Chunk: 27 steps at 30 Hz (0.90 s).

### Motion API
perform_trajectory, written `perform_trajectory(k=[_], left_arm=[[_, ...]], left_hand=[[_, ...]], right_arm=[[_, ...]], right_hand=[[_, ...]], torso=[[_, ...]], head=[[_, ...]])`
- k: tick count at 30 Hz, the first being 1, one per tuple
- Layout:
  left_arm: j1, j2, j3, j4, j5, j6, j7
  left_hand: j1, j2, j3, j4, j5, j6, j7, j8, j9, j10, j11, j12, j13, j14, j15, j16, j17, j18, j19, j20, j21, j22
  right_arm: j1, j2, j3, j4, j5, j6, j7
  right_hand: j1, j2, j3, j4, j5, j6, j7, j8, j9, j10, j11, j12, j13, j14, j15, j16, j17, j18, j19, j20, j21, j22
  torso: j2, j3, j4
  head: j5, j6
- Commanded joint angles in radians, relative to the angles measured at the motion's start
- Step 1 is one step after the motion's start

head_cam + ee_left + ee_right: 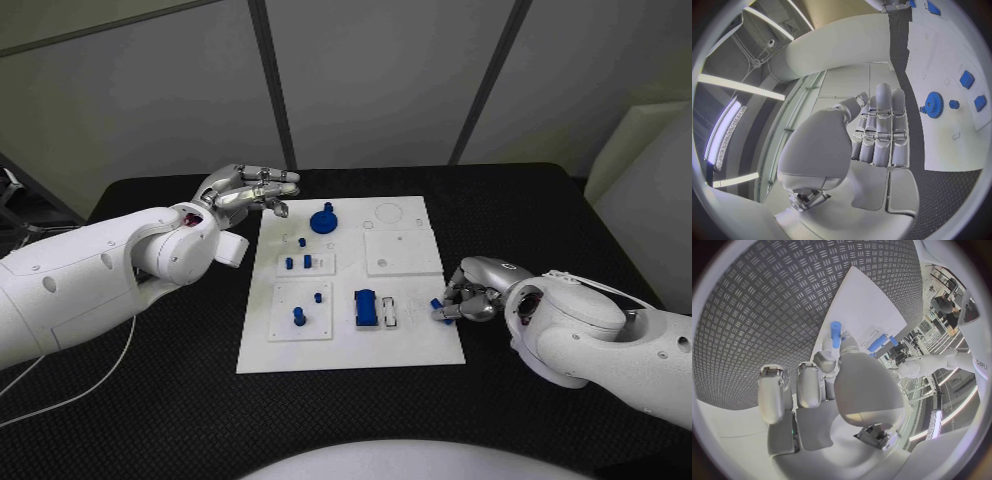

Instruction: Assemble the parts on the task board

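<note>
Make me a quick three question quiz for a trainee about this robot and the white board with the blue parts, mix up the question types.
1. True or false: the right hand holds a small blue peg at the near right edge of the white task board.
2. Multiple choice: the round blue gear lies on the board nearest to
A. the left hand
B. the right hand
C. the board's near edge
3. Fill in: the left hand holds ____.

Key: 1 true; 2 A; 3 nothing, its fingers are held together above the table's black mat.
</note>
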Motion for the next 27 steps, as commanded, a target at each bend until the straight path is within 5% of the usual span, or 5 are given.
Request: perform_trajectory(k=[1, 4, 11, 19, 27], left_arm=[[0.001, -0.001, 0.001, 0.001, 0.005, 0.012, 0.001], [0.001, -0.001, 0.001, 0.001, 0.005, 0.013, 0.001], [0.001, -0.002, 0.001, 0.002, 0.005, 0.012, 0.002], [0.000, -0.002, 0.001, 0.001, 0.005, 0.012, 0.002], [0.000, -0.001, 0.001, 0.001, 0.005, 0.012, 0.001]], left_hand=[[-0.004, 0.002, -0.007, -0.001, -0.002, 0.003, 0.002, -0.006, 0.002, -0.005, -0.001, 0.001, 0.001, 0.001, 0.003, -0.006, -0.001, -0.012, -0.001, 0.004, 0.000, -0.001], [-0.004, 0.002, -0.007, -0.001, -0.002, 0.003, 0.002, -0.006, 0.002, -0.005, -0.001, 0.001, 0.001, 0.001, 0.003, -0.006, -0.001, -0.012, -0.001, 0.004, 0.000, -0.001], [-0.004, 0.002, -0.007, -0.001, -0.002, 0.003, 0.002, -0.006, 0.002, -0.005, -0.001, 0.001, 0.001, 0.001, 0.003, -0.006, -0.001, -0.012, -0.001, 0.004, 0.000, -0.001], [-0.004, 0.002, -0.007, -0.001, -0.002, 0.003, 0.002, -0.006, 0.002, -0.005, -0.001, 0.001, 0.001, 0.001, 0.003, -0.006, -0.001, -0.012, -0.001, 0.004, 0.000, -0.001], [-0.004, 0.002, -0.007, -0.001, -0.002, 0.003, 0.002, -0.006, 0.002, -0.005, -0.001, 0.001, 0.001, 0.001, 0.003, -0.006, -0.001, -0.012, -0.001, 0.004, 0.000, -0.001]], right_arm=[[-0.011, 0.011, -0.006, -0.007, -0.045, 0.060, -0.025], [-0.014, 0.020, -0.006, -0.009, -0.059, 0.063, -0.029], [-0.018, 0.031, -0.007, -0.006, -0.081, 0.023, -0.045], [-0.018, 0.014, -0.006, 0.034, 0.099, -0.168, -0.004], [-0.017, 0.035, -0.006, 0.054, 0.262, -0.278, 0.043]], right_hand=[[0.038, 0.005, 0.007, -0.019, 0.006, 0.009, -0.002, -0.009, -0.008, -0.001, -0.009, -0.006, -0.001, 0.038, -0.004, -0.005, 0.001, -0.006, 0.090, -0.004, 0.006, 0.236], [0.071, 0.015, 0.015, -0.039, 0.013, 0.012, -0.004, -0.010, -0.011, -0.001, -0.011, -0.008, -0.001, 0.038, -0.006, -0.005, 0.002, -0.006, 0.091, -0.006, 0.006, 0.236], [0.147, 0.054, 0.043, -0.087, 0.143, 0.020, -0.011, -0.013, -0.028, -0.002, -0.018, -0.014, -0.002, 0.040, -0.012, -0.003, 0.009, -0.007, 0.092, -0.012, 0.009, 0.239], [0.145, 0.073, 0.056, -0.100, 0.268, 0.007, -0.008, -0.014, -0.050, 0.001, -0.016, -0.019, -0.002, 0.041, -0.011, 0.001, 0.017, -0.008, 0.094, -0.013, 0.013, 0.242], [0.124, 0.080, 0.059, -0.093, 0.293, 0.012, -0.009, -0.012, -0.054, 0.008, -0.016, -0.012, 0.003, 0.043, -0.011, 0.005, 0.026, -0.010, 0.098, -0.012, 0.020, 0.248]], torso=[[0.001, 0.0000, -0.0005], [0.000, -0.0002, 0.0005], [0.000, 0.0005, 0.0002], [-0.001, -0.0007, 0.0007], [0.001, -0.0002, 0.0013]], head=[[0.001, -0.001], [0.001, -0.002], [0.005, 0.000], [0.008, 0.001], [0.011, 0.004]])
